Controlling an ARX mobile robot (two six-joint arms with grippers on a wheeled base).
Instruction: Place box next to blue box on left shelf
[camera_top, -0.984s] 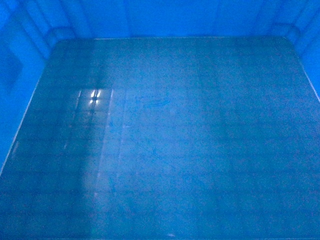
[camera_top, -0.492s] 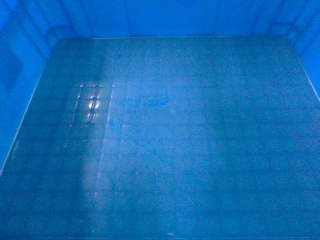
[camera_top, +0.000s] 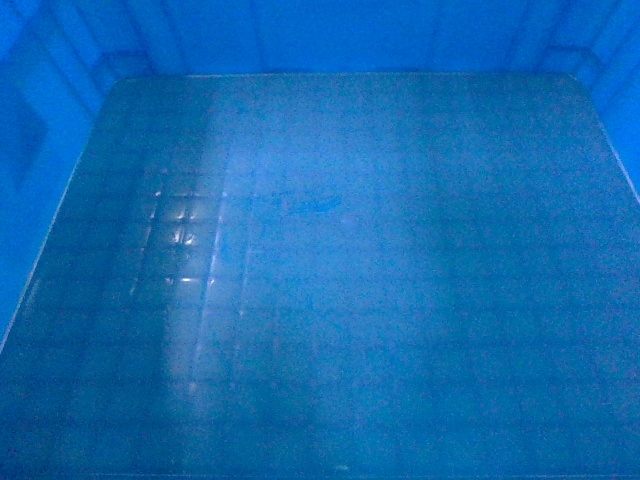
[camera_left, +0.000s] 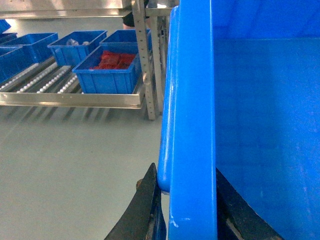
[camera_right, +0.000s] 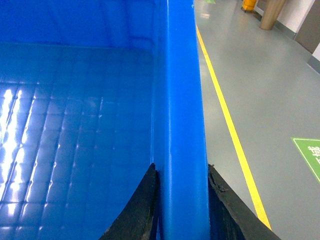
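The box (camera_top: 330, 260), a bright blue open crate, fills the head view with its bare gridded floor and walls. In the left wrist view my left gripper (camera_left: 184, 170) is shut on the box's left rim (camera_left: 192, 100), one black finger outside and one inside. In the right wrist view my right gripper (camera_right: 181, 167) is shut on the right rim (camera_right: 181, 100) the same way. The box hangs above the grey floor. A low metal roller shelf (camera_left: 70, 97) at the upper left holds several blue boxes. The nearest one (camera_left: 107, 75) has red contents.
A steel shelf post (camera_left: 145, 60) stands just left of the carried box. Bare grey floor (camera_left: 65, 165) lies between me and the shelf. On the right side run a yellow floor line (camera_right: 225, 110) and a green floor mark (camera_right: 310, 152), with a pillar (camera_right: 272, 10) beyond.
The light reflection on the box floor has slid toward me and dimmed. The box's walls stay in almost the same place in the head view.
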